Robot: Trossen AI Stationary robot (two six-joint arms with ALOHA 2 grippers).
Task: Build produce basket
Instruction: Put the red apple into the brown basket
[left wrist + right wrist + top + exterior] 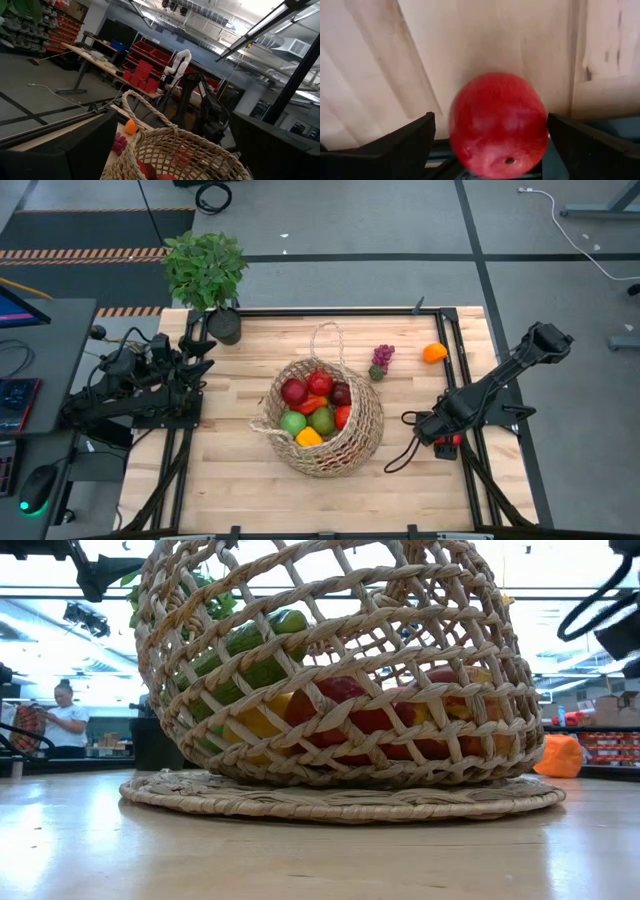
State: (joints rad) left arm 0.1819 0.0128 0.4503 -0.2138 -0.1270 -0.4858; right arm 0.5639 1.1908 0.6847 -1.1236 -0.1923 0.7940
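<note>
Red apple (498, 125) sits between right gripper (447, 442) fingers, spread wide, at table's (230, 490) right edge. Centre on it, close gently, lift clear, carry to basket (325, 420) mid-table. Left gripper (205, 345) open, parked left.

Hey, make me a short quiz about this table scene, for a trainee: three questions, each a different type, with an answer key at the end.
1. True or false: the purple grapes lie inside the wicker basket.
2. Which fruit sits between the fingers of the right end effector? A. a pear B. a red apple C. a lemon
3. Fill in: the round fruit lying on the table nearest its far right corner is an ______.

Key: 1. False, they lie on the table beyond the basket. 2. B. 3. orange.
</note>
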